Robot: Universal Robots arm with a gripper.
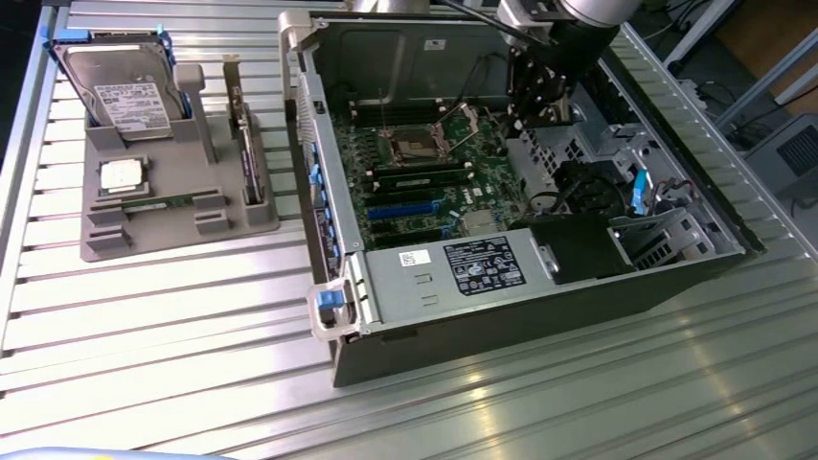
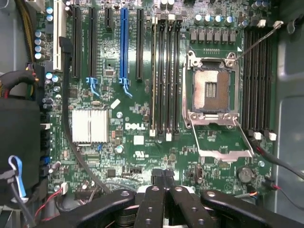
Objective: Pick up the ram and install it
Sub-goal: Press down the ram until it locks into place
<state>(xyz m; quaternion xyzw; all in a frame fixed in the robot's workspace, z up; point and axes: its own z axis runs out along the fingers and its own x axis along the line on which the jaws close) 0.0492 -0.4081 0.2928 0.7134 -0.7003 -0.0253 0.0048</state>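
Gripper: the gripper hangs inside the open computer case, above the motherboard; its black fingers are pressed together with nothing between them.
Ram: the ram, a long green stick, lies in the grey parts holder on the desk, well away from the gripper toward the exterior view's left, outside the computer case.
Ram slots: in the wrist view, a bank of long black slots runs straight away from the gripper's tips; whether a stick fills one there, I cannot tell.
CPU socket: open, metal frame lifted, beside the slots and close ahead of the gripper.
Parts holder: a grey holder stands on the slatted desk, well apart from the gripper, carrying a hard drive and an upright expansion card.
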